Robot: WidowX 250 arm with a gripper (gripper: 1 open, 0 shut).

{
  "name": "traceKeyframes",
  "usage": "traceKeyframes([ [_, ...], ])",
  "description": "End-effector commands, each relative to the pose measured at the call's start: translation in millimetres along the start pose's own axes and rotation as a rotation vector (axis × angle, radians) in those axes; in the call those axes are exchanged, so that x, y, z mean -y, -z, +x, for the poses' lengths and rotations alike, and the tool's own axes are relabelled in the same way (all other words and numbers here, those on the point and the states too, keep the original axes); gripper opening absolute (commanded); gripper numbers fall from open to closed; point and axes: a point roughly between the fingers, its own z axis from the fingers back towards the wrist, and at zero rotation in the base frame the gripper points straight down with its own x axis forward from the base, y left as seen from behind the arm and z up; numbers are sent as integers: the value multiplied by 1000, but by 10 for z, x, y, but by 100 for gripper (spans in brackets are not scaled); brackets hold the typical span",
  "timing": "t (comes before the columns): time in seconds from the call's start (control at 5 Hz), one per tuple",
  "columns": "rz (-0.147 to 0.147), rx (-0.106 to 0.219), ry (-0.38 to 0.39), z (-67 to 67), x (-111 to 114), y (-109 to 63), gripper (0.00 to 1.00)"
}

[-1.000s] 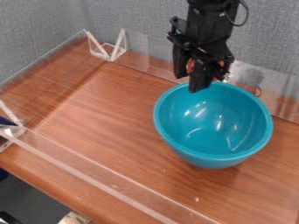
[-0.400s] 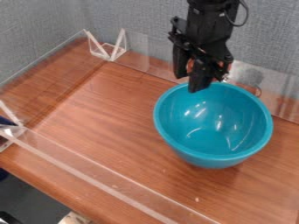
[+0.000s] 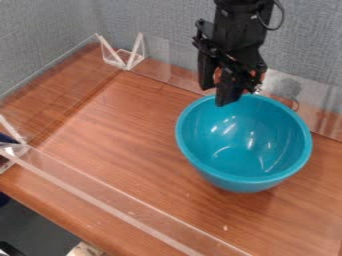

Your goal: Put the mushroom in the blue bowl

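Speckled grey walls back a reddish-brown wooden table (image 3: 120, 140), with a pale strip crossing its front. Far to the pincer's left, a white wire-like stand (image 3: 122, 53) sits by the back edge. The pincer (image 3: 223, 92) points down at the blue bowl's rim, its fingers apart; whether they pinch anything I cannot tell. Nothing visible has shifted since the earlier views, so the task seems paused. Below and right of it lies the blue bowl (image 3: 243, 143). The mushroom I cannot make out; it may be hidden behind the arm.
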Motion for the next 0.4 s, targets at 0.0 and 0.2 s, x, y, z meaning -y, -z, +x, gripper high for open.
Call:
traceKeyframes([
  [0.0, 26, 82, 11, 95, 1, -255, 0],
  [0.2, 24, 79, 15, 119, 8, -238, 0],
])
